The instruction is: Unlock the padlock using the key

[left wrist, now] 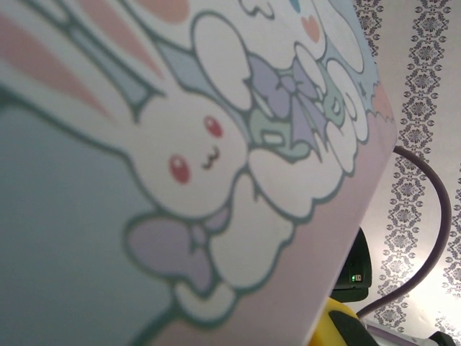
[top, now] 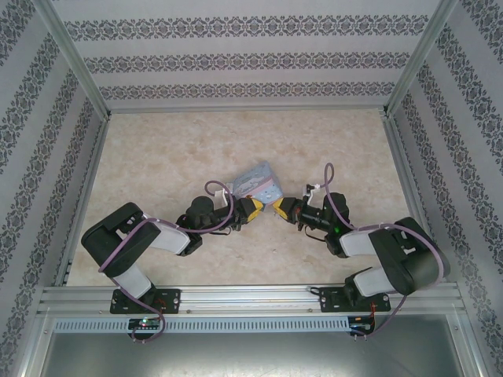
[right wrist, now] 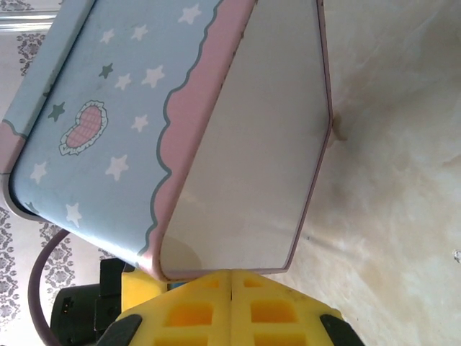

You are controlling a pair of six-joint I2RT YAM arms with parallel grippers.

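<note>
The pale blue and pink cartoon tin stands tipped up between my two grippers. In the left wrist view its printed lid is pressed close to the camera. The right wrist view shows its starry side and plain white underside. My right gripper is shut, its yellow pads pressed together just under the tin's pink rim. My left gripper sits at the tin's near corner, fingertips hidden behind the tin. A yellow finger of it shows past the tin. The padlock and the key are hidden.
The beige marbled tabletop lies open around the tin. Patterned walls with metal posts close in the back and both sides. A purple cable loops near the right arm's black body.
</note>
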